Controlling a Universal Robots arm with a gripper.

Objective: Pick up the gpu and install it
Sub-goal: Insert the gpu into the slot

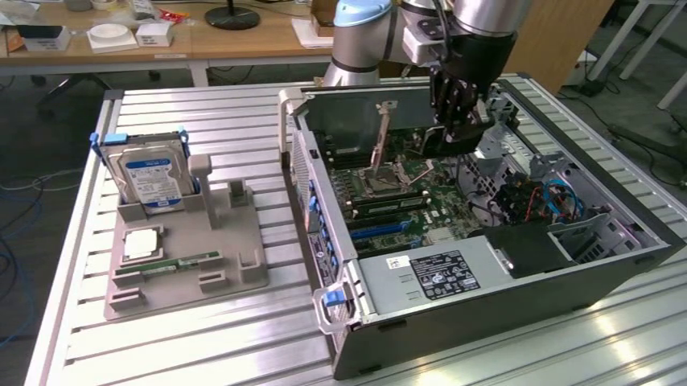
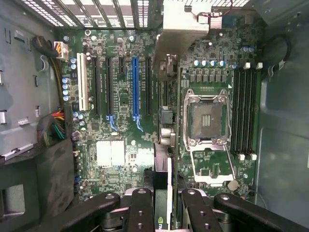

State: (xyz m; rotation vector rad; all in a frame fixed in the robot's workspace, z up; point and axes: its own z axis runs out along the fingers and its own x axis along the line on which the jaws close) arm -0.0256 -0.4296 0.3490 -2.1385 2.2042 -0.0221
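Observation:
My gripper (image 1: 455,121) hangs inside the open computer case (image 1: 355,322), above the motherboard (image 1: 424,189). It is shut on the gpu (image 2: 164,188), a thin dark card seen edge-on between the two black fingers (image 2: 140,208). The card's pale metal bracket (image 2: 181,29) points toward the case's rear grille. In the wrist view the card lines up between the blue expansion slot (image 2: 135,87) and the CPU socket (image 2: 207,118), held above the board. In the exterior view the gpu (image 1: 446,145) is a dark shape under the gripper.
A grey parts holder (image 1: 241,269) sits on the slatted table at the exterior view's left, with a silver hard drive (image 1: 156,177) upright in it and a green memory stick (image 1: 177,264) lying flat. Cables (image 1: 553,201) and the power supply (image 1: 440,273) fill the case's near end.

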